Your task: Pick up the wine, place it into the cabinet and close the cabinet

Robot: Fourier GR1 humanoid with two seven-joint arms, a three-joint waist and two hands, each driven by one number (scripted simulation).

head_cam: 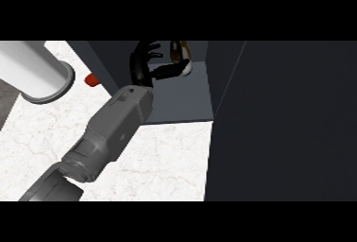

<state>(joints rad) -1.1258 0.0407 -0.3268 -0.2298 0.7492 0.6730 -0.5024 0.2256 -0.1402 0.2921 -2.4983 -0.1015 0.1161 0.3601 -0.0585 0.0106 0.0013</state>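
Roughly mid-task: this is the placing step. The grey forearm crosses the marble counter (164, 156) in front of the cabinet (178, 101) and runs into its open mouth. Deeper inside, over the cabinet's grey floor, the left hand (144, 60) has its fingers open beside the wine (181, 59), with the bottle on the side of the hand nearer the cabinet door (293, 118). Whether the bottle's base touches the cabinet floor can't be told from this angle. The door stands wide open — a dark panel at the cabinet's right side.

Judging from this, the next move is to pull the hand straight out without clipping the bottle, then swing the door shut. The right hand isn't visible.

Left of the cabinet and just outside it sits a small red object (90, 79), with a white cylinder (35, 66) further left — neither is in the way.
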